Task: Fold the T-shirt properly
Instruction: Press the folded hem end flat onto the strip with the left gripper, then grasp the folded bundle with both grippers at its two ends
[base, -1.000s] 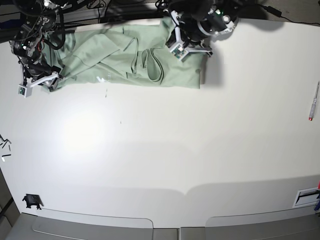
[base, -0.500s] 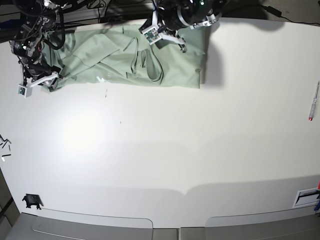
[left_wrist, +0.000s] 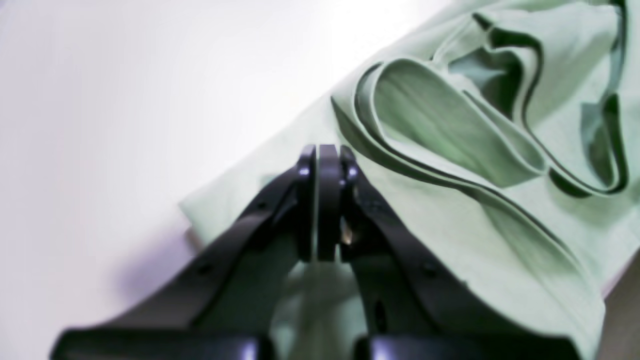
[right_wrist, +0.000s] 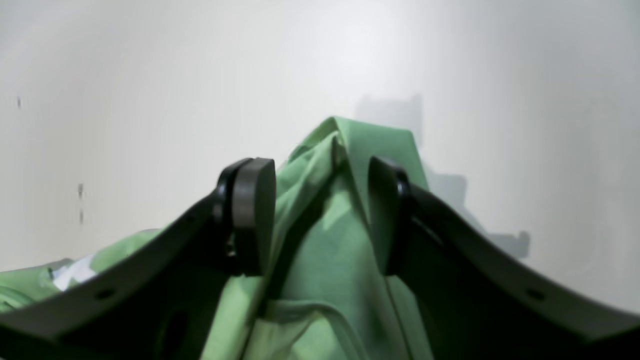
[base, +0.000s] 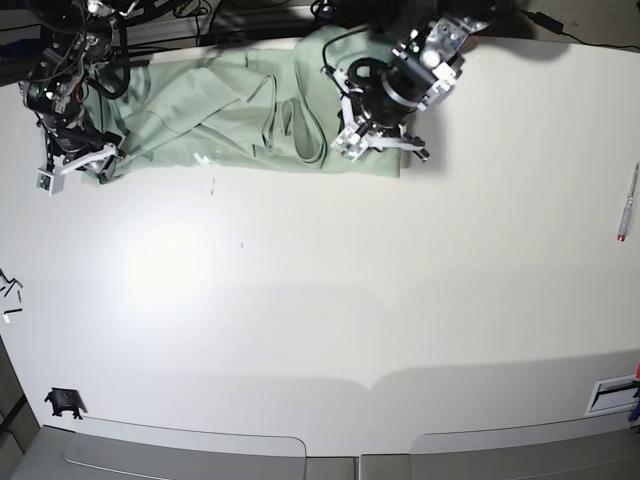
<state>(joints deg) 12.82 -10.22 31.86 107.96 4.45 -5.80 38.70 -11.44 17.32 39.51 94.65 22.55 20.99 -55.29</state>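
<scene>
The pale mint-green T-shirt (base: 230, 120) lies crumpled along the far side of the white table (base: 350, 300), its dark-trimmed collar looped near the middle. My left gripper (base: 380, 138) hovers over the shirt's right end. In the left wrist view the left gripper (left_wrist: 320, 165) is shut, pads pressed together, with nothing seen between them, above the T-shirt (left_wrist: 450, 235) near its edge. My right gripper (base: 90, 162) is at the shirt's left corner. The right wrist view shows the right gripper (right_wrist: 322, 210) open, jaws astride a bunched ridge of the T-shirt (right_wrist: 360, 150).
A screwdriver (base: 627, 205) lies near the table's right edge. A small black object (base: 63, 402) sits at the front left corner, and small dark bits (base: 10, 290) lie at the left edge. A white slotted part (base: 612, 393) shows at the front right.
My left arm swung back and left over the shirt, then came forward and right over the shirt's right end. The right arm and the shirt's left corner have not moved.
</scene>
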